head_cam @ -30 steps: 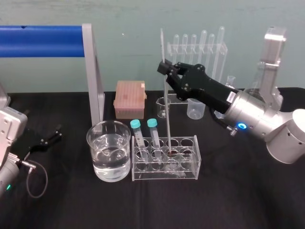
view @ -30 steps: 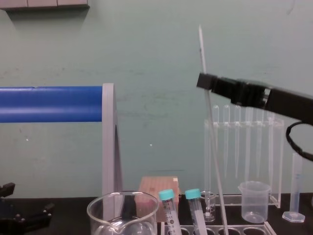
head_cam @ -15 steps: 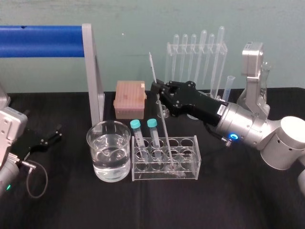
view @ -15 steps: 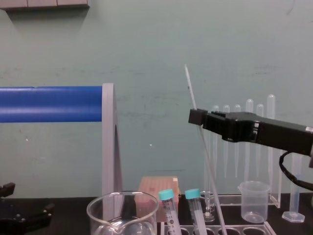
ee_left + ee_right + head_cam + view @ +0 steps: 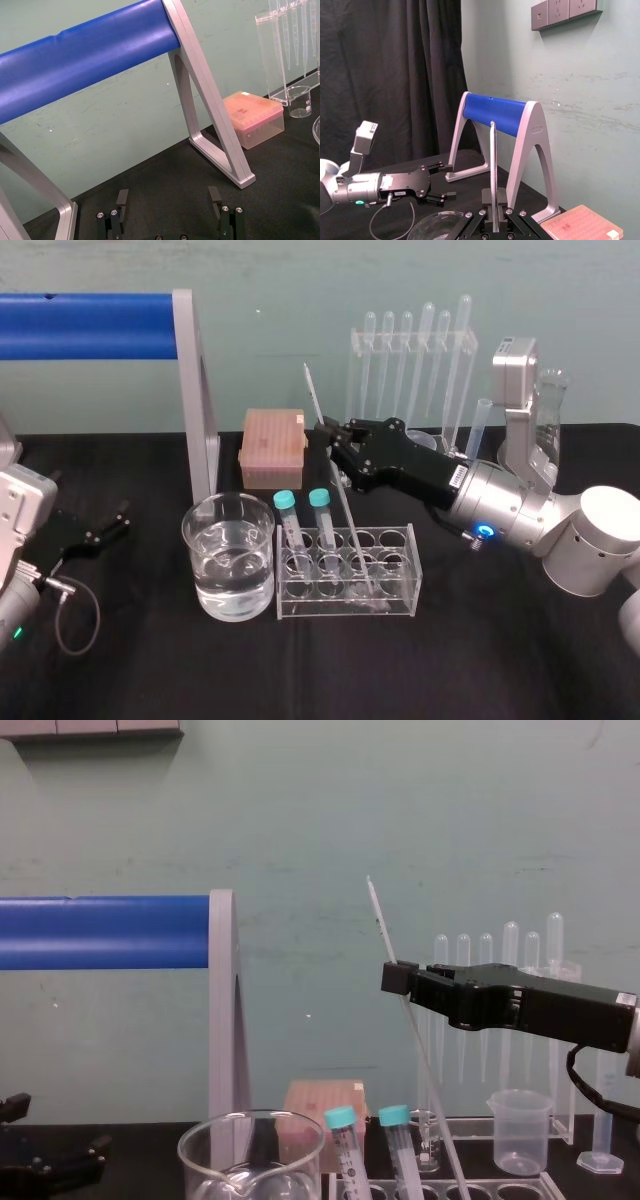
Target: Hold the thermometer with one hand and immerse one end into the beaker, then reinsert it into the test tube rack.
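The right gripper (image 5: pixel 330 433) hangs just above and behind the test tube rack (image 5: pixel 398 604), its fingers clamped on the thermometer (image 5: pixel 346 508) partway up the rod. The thermometer stands tilted, with its lower end down in a rack hole just right of the teal-capped tubes (image 5: pixel 320 502) and its top leaning toward the rack's left. The beaker (image 5: pixel 203 540) sits just left of the rack, and the left gripper (image 5: pixel 108 523) rests well left of the rack, fingers apart.

Beaker (image 5: pixel 203 540) just left of test tube rack (image 5: pixel 396 586), thermometer (image 5: pixel 351 520) in the rack.
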